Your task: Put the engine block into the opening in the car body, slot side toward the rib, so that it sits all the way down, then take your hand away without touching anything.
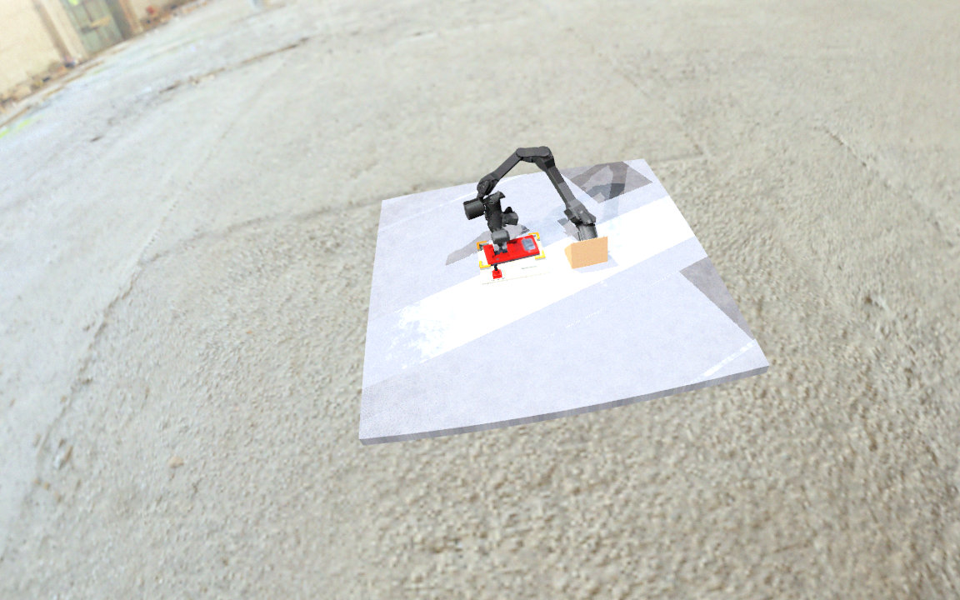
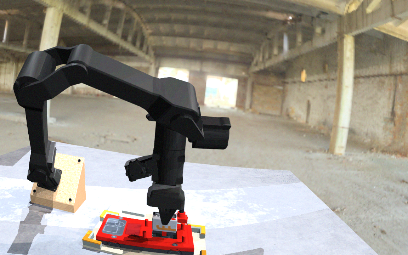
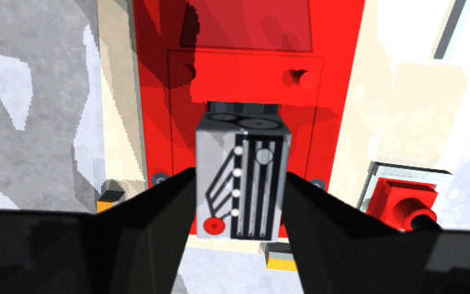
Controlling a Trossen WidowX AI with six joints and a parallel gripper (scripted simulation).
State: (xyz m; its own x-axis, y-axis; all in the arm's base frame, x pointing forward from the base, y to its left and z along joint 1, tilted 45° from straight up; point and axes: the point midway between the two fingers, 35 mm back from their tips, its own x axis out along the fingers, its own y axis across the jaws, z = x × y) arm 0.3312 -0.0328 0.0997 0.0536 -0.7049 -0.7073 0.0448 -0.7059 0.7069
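The grey engine block (image 2: 156, 221) (image 3: 219, 163) is upright between my fingers, with its printed top toward the wrist camera. My gripper (image 1: 499, 247) (image 2: 166, 221) (image 3: 239, 179) is shut on it. The red car body (image 1: 515, 250) (image 2: 129, 239) (image 3: 247, 82) lies flat below. The block is over the car's opening (image 3: 243, 108), whose dark inside shows past the block's far end in the wrist view and under it in the exterior view. A small red piece (image 2: 164, 233) shows there, perhaps the rib. The block's slot and its exact height are hidden.
Short red pegs (image 2: 146, 222) (image 3: 308, 79) stand on the car near the block. A red part with a black stem (image 1: 497, 273) (image 2: 182, 217) (image 3: 412, 208) stands close beside the car. Yellow-topped corner guides (image 2: 92, 237) (image 3: 281, 265) surround the car. The wooden arm base (image 1: 589, 252) (image 2: 67, 177) stands farther off.
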